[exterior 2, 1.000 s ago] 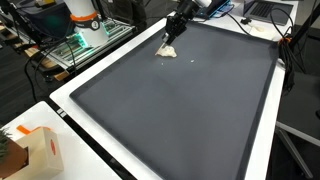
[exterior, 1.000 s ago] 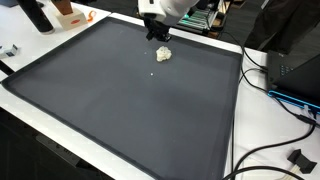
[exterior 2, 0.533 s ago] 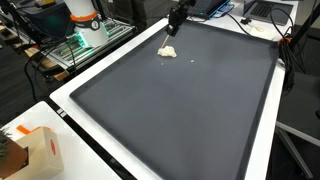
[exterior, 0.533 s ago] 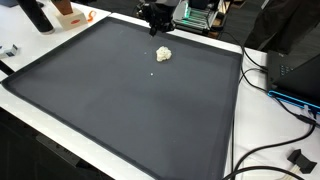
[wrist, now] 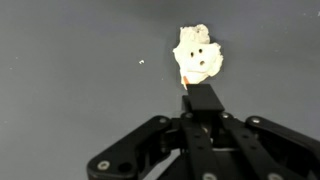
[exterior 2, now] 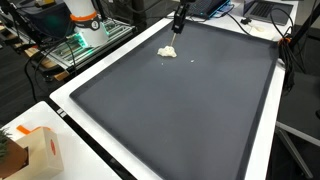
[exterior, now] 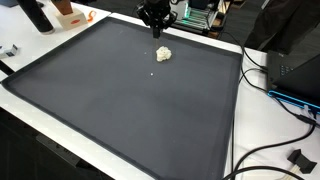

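A small white crumpled lump [exterior: 163, 54] lies on the dark grey mat [exterior: 120, 115] near its far edge; it shows in both exterior views [exterior 2: 168, 51]. My black gripper [exterior: 158, 29] hangs a little above and behind it, clear of the mat [exterior 2: 178, 27]. In the wrist view the lump [wrist: 197, 55] lies just beyond my fingertips [wrist: 205, 100], which are closed on a thin stick. A tiny white crumb [wrist: 141, 62] lies on the mat beside the lump.
The mat [exterior 2: 180, 115] has a black border. A white and orange box [exterior 2: 40, 150] stands at one corner. Black cables [exterior: 285, 150] trail off one side. A dark bottle [exterior: 35, 15] and electronics [exterior 2: 80, 45] stand beyond the edges.
The gripper was down at the lump one second ago; it has risen and drawn back off it. The lump stays on the mat.
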Motion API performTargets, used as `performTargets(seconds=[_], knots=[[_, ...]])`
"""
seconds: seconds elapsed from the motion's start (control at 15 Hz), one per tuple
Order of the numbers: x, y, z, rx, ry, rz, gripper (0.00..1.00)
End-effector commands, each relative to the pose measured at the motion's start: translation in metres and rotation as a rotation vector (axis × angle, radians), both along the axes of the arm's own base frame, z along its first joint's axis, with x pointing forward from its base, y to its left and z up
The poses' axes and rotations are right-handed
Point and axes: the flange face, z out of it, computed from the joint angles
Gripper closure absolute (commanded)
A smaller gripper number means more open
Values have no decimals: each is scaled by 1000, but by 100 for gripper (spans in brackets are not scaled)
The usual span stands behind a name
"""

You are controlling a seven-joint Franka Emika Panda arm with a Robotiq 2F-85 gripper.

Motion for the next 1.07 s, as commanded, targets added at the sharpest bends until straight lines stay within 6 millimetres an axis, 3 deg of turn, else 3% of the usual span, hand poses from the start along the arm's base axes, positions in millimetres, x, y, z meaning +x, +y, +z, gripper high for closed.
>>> performTargets(seconds=[0.0,0.07,0.13,0.2,0.53,0.6,1.0], knots=[[-11,-16,4,177,-13,78,97],[-12,-19,5,227,-11,102,97],[-1,-12,3,147,6,65,97],[0,-15,4,160,5,71,87],[0,-13,5,158,2,70,87],[2,-13,6,215,-13,94,97],[4,-9,-3,536,-49,227,97]])
